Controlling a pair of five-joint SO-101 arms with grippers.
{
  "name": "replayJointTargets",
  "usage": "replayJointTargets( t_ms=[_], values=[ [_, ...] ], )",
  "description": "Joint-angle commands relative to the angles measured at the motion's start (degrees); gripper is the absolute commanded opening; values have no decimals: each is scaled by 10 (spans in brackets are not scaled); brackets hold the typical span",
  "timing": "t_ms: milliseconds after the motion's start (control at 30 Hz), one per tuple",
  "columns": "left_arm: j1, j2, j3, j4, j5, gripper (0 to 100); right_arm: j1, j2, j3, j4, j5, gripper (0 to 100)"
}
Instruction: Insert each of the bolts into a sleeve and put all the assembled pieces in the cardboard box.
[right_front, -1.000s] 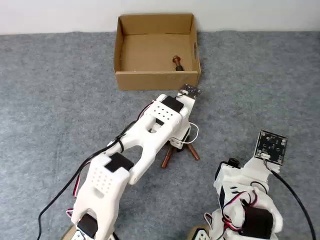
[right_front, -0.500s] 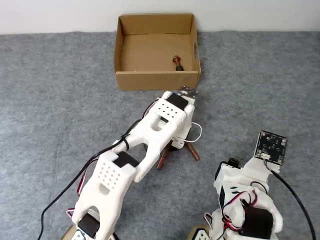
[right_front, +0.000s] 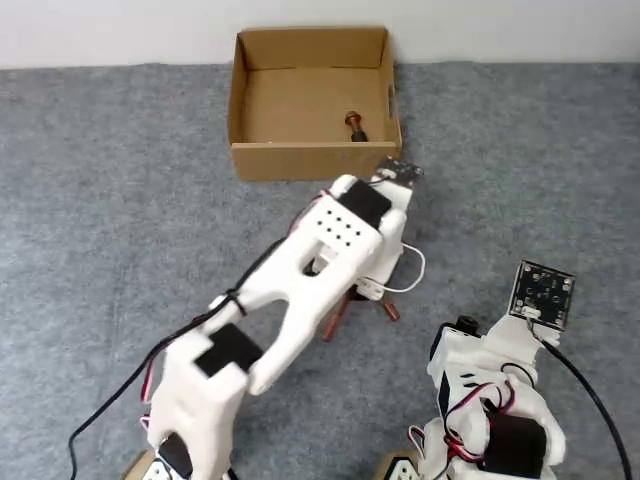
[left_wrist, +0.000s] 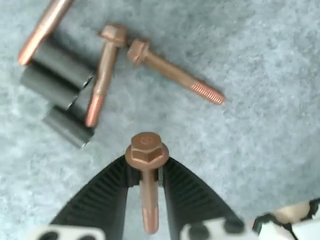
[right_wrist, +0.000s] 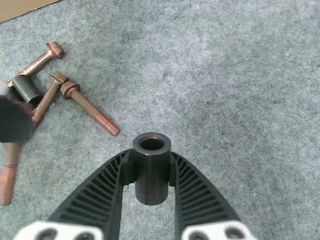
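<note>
- The right claw is the one farthest back from the cardboard box. It is clamped on one black sleeve, a short, smooth tube with its open bore pointing away from the claw, above the grey worktop.
- The left claw grips one held bolt just below the head. The bolt is copper-coloured with a flanged hexagonal head, and its shank runs back between the fingers.
- On the worktop, in front of the box's front wall, lies a small heap.
- Three loose bolts are in it, copper like the held one. Two have their heads touching, and one shows threads at its tip.
- Three loose sleeves, dark and stubby, lie side by side there, with bolts resting at their ends.
- The box is brown and open-topped, and it sits at the far edge of the worktop. It holds one assembled piece, a copper head on a dark sleeve, lying near the front wall close to the wall with the hand slot.
- In all that makes five bolts and five sleeves.
</note>
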Motion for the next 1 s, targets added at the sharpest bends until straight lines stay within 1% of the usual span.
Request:
replayJointTargets(
  t_ms=[0,133,367,533,733,833,967],
  values=[
    [4,-108,52,0,-16,4,5,-4,-1,-12,-6,8],
    [4,-215,152,-58,-23,4,5,-4,-2,-12,-7,8],
    [5,-445,383,-190,-89,4,3,-4,-10,-9,-7,8],
    [4,-607,521,-257,-131,4,-3,-21,-15,-7,-8,8],
    [4,-764,611,-299,-136,4,-111,-109,-3,-13,-8,8],
    [3,-831,638,-321,-135,4,-142,-118,-2,-13,-7,8],
    [3,-927,678,-336,-98,4,-189,-117,-3,-18,-7,8]
  ],
)
